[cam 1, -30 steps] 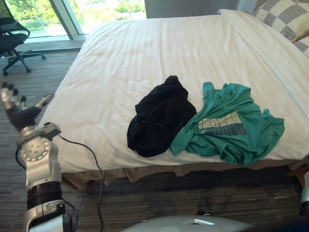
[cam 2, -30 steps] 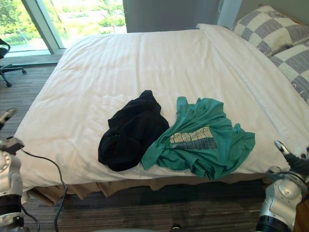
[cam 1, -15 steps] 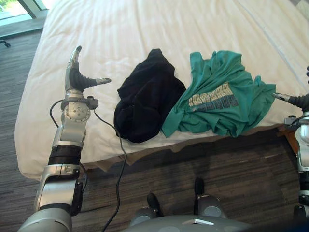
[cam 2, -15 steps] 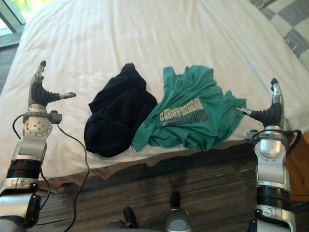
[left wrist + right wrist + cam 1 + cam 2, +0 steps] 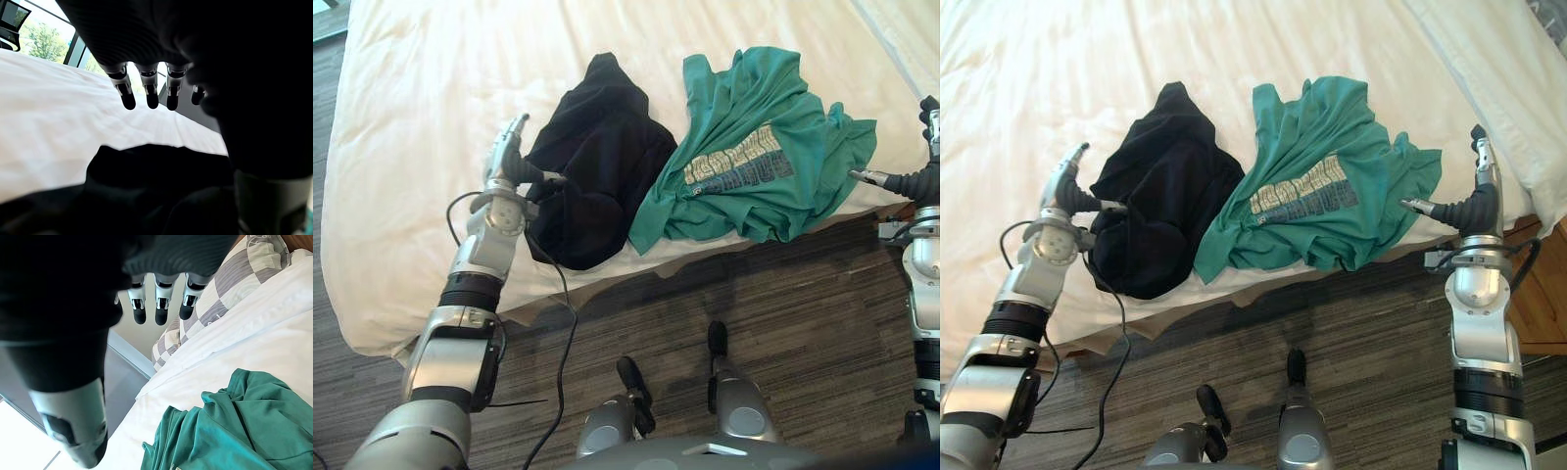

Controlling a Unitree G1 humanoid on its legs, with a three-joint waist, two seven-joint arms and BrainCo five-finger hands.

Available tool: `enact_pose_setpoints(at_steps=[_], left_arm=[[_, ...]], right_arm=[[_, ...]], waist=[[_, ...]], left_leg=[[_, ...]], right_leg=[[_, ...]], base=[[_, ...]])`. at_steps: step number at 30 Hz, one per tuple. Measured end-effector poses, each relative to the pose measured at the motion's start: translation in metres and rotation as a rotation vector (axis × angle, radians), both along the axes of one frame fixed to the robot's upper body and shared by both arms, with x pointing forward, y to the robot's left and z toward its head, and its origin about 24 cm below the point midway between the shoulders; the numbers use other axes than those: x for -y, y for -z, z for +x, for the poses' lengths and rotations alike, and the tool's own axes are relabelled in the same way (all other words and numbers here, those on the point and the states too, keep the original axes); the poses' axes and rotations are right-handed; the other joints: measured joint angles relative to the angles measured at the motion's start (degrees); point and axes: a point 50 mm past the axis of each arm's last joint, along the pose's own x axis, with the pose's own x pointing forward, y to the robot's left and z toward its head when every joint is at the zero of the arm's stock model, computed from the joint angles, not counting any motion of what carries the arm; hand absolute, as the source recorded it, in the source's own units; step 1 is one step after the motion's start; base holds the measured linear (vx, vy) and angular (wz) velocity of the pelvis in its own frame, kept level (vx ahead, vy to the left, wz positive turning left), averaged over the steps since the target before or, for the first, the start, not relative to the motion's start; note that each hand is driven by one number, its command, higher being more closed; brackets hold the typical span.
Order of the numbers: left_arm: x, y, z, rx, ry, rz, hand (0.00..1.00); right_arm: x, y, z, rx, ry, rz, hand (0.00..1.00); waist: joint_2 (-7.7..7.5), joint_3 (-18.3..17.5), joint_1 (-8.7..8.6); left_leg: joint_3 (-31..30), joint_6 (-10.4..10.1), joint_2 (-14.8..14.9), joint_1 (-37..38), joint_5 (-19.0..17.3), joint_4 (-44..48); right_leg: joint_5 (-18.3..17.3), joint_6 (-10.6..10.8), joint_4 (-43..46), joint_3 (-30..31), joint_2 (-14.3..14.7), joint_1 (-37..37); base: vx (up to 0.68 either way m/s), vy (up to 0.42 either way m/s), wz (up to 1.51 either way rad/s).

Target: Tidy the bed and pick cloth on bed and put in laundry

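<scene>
Softly crumpled black cloth [image 5: 597, 166] beside wrinkled teal shirt [image 5: 744, 117].

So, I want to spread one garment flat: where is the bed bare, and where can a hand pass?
Bare bed lies beyond both garments and left of the black cloth, past the open left hand. The near edge is crowded: black cloth touches green shirt, no gap. The open right hand stands by the shirt's right side.
</scene>
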Motion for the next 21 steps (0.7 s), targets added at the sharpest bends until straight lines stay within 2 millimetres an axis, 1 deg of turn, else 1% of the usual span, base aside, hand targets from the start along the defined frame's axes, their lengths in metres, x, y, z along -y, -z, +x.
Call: enact_pose_setpoints(at_steps=[2, 4, 9, 10, 12, 14, 15, 18, 20, 21], left_arm=[[0.006, 0.013, 0.001, -0.052, 0.001, -0.020, 0.00], [0.009, 0.022, 0.002, -0.087, -0.001, -0.013, 0.00], [0.021, 0.028, 0.009, -0.131, 0.013, 0.054, 0.00], [0.023, 0.028, 0.010, -0.130, 0.015, 0.059, 1.00], [0.026, 0.029, 0.011, -0.132, 0.017, 0.058, 1.00], [0.029, 0.029, 0.011, -0.128, 0.021, 0.063, 1.00], [0.029, 0.026, 0.012, -0.116, 0.026, 0.077, 1.00], [0.029, 0.022, 0.011, -0.099, 0.049, 0.121, 1.00], [0.034, 0.024, 0.001, -0.075, 0.129, 0.203, 1.00], [0.035, 0.026, -0.004, -0.067, 0.154, 0.183, 1.00]], right_arm=[[-0.006, -0.003, -0.001, 0.022, -0.017, 0.003, 0.00], [-0.012, -0.003, -0.002, 0.043, -0.037, 0.020, 0.00], [-0.022, -0.003, -0.006, 0.075, -0.067, 0.039, 0.00], [-0.025, -0.006, -0.008, 0.090, -0.077, 0.040, 0.00], [-0.035, -0.012, -0.011, 0.139, -0.112, 0.046, 0.00], [-0.038, -0.016, -0.013, 0.159, -0.123, 0.038, 0.00], [-0.043, -0.022, -0.013, 0.183, -0.143, 0.028, 0.00], [-0.054, -0.027, -0.011, 0.204, -0.189, 0.013, 0.00], [-0.060, -0.028, -0.010, 0.205, -0.218, -0.010, 0.00], [-0.061, -0.030, -0.009, 0.206, -0.223, -0.018, 0.00]], waist=[[-0.02, 1.31, 0.01], [-0.03, 1.34, 0.08], [-0.20, 1.92, 0.33], [-0.27, 2.08, 0.47], [-0.45, 2.24, 0.86], [-0.52, 2.30, 1.36], [-0.58, 2.34, 1.66], [-0.63, 2.37, 1.78], [-0.63, 2.37, 1.82], [-0.63, 2.37, 1.81]], left_leg=[[0.58, -0.01, 0.10, -0.27, 0.09, -0.08], [1.32, -0.05, 0.25, -1.03, 0.12, -0.09], [2.84, -0.07, 0.45, -1.94, 0.29, 0.03], [3.05, -0.08, 0.50, -1.96, 0.28, 0.06], [3.43, -0.11, 0.65, -2.33, 0.27, 0.07], [3.86, -0.13, 0.67, -2.60, 0.25, 0.08], [4.27, -0.18, 0.67, -2.96, 0.21, 0.07], [4.87, -0.18, 0.60, -3.17, 0.21, -0.03], [4.89, -0.18, 0.62, -3.09, 0.22, -0.19], [4.90, -0.18, 0.59, -3.07, 0.22, -0.26]], right_leg=[[0.95, 0.18, -1.17, 0.56, 0.01, -0.14], [1.32, 0.31, -1.20, 1.16, 0.08, -1.29], [1.71, 0.41, -1.12, 1.71, -0.01, -2.58], [1.71, 0.42, -1.00, 1.83, -0.06, -2.76], [1.69, 0.45, -0.55, 2.10, -0.02, -3.58], [1.67, 0.47, -0.24, 2.33, -0.03, -4.12], [1.65, 0.50, 0.32, 2.76, -0.05, -4.95], [1.65, 0.51, 0.69, 3.35, -0.07, -5.62], [1.59, 0.59, 0.74, 3.35, -0.03, -5.64], [1.56, 0.63, 0.74, 3.35, -0.03, -5.66]], base=[[-0.04, -0.021, -0.12], [-0.01, -0.027, -0.16], [0.01, -0.005, -0.05], [0.01, -0.001, -0.07], [0.00, -0.009, -0.07], [0.00, -0.011, -0.07], [0.00, -0.008, -0.10], [0.01, -0.004, -0.10], [0.04, -0.002, -0.02], [0.05, 0.003, -0.01]])
